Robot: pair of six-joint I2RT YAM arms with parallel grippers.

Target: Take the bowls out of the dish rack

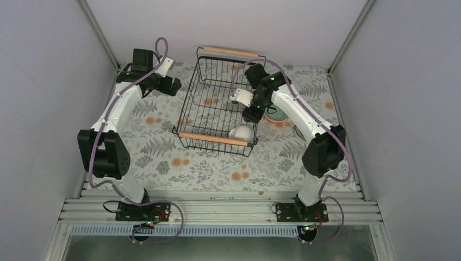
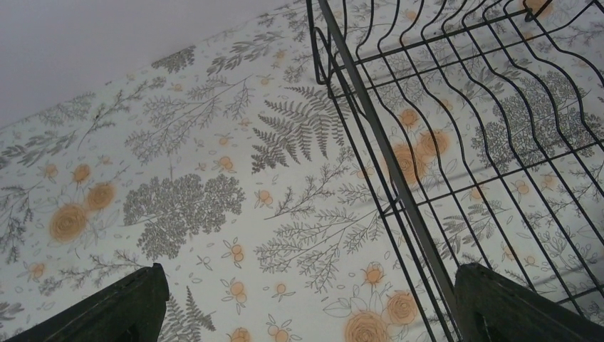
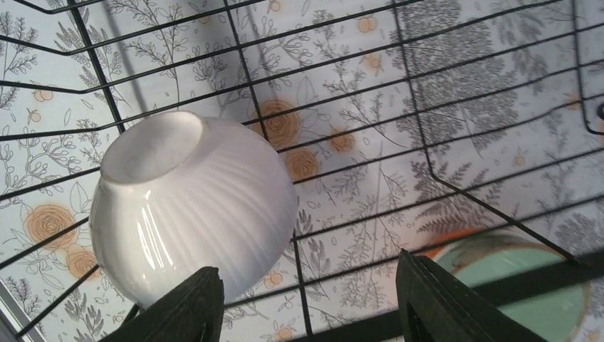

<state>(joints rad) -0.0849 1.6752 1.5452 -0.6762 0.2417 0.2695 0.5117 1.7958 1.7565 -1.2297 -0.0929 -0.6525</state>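
One white ribbed bowl (image 3: 192, 206) lies base-up in the near-right corner of the dish rack (image 1: 212, 138). The right tool (image 3: 306, 267) hangs just above it, fingers partly open, holding nothing. Over the floral counter (image 2: 178, 178) just left of the rack, the left tool (image 2: 310, 271) is wide open and empty, and a mint-green bowl (image 1: 276, 113) sits on the counter just right of the rack.

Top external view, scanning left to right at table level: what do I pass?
Left gripper → dish rack, with a white bowl in its near-right corner → mint-green bowl just outside the rack's right side.
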